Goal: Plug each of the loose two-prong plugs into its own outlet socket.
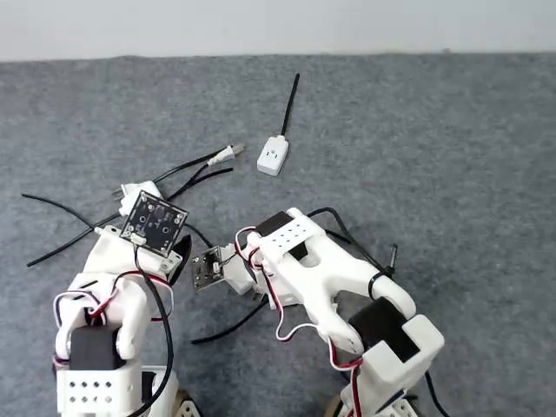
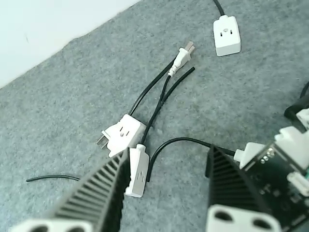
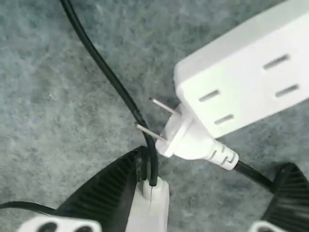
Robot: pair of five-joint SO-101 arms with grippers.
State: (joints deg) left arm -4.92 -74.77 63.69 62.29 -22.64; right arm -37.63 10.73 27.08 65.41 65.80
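High view, single socket (image 1: 272, 156) on grey table (image 1: 452, 130), loose plug (image 1: 228, 155) near it; left wrist view, left pincer (image 2: 169, 151) released and empty, well apart from the single socket; right wrist view, right pincer (image 3: 215, 159) released, second plug (image 3: 186, 139) unplugged, prongs bare, touching a socket block (image 3: 246, 87).

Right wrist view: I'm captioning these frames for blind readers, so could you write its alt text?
A white two-prong plug lies on grey carpet, prongs bare, its body against a corner of a white outlet block. The right gripper is open, its black fingers either side of the plug's cord end, and a black cord crosses the carpet nearby.
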